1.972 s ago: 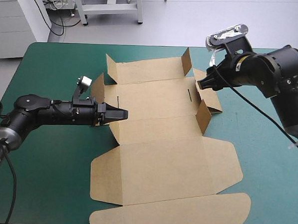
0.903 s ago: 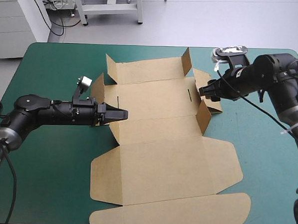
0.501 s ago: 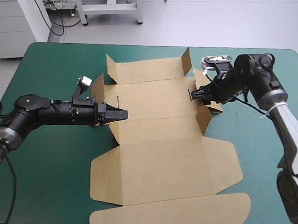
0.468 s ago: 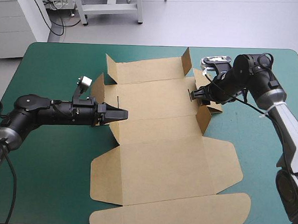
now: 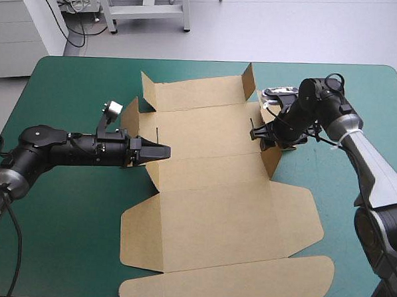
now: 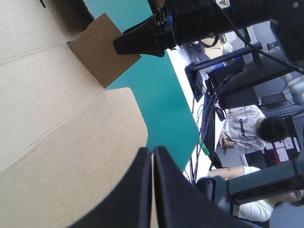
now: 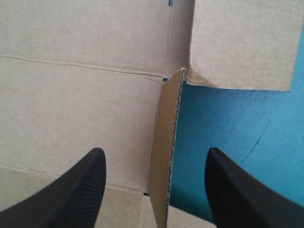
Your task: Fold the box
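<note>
The brown box (image 5: 210,189) lies mostly flat in the middle of the teal-green table, with small side flaps raised. My left gripper (image 5: 168,150) is shut and hangs well above the box's left side, its tip over the middle panel; in the left wrist view its fingers (image 6: 142,190) meet over the brown board (image 6: 57,118). My right gripper (image 5: 259,133) is open at the box's right side. In the right wrist view it (image 7: 154,152) straddles the upright edge of the raised right flap (image 7: 166,142), which stands between the fingers without touching either.
Two more flaps (image 5: 248,81) stand up at the box's far edge. The lid panel with its rounded tongue (image 5: 244,284) reaches the table's front edge. Bare teal-green cover (image 5: 62,214) shows left and right of the box.
My right gripper has come down and leftward from above the box's right corner to the raised right flap. The left arm and the box have not moved.
</note>
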Controlling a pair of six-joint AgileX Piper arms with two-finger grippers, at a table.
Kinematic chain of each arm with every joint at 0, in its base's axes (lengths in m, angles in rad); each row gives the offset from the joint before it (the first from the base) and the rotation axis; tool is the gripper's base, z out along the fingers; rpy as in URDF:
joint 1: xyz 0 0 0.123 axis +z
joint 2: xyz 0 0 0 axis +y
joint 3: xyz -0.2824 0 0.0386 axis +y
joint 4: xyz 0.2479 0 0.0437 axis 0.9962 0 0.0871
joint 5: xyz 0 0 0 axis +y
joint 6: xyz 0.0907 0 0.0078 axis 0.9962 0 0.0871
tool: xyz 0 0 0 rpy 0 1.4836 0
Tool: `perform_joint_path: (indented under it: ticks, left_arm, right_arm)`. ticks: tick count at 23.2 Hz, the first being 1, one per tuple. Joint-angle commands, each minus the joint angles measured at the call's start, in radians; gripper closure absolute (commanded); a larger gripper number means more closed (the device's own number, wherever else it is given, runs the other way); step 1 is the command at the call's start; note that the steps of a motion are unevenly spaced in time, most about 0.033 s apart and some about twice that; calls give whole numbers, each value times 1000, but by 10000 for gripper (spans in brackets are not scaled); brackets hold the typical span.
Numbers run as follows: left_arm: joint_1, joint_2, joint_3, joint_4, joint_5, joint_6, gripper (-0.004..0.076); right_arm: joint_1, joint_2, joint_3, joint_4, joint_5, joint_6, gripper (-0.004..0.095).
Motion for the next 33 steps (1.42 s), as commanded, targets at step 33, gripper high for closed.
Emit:
perform_joint_path:
  ticks: [33]
  left_arm:
    - [-5,-400,-326,1007,-85,-424,732]
  right_arm:
    - [-7,48,-7,18,-20,-28,768]
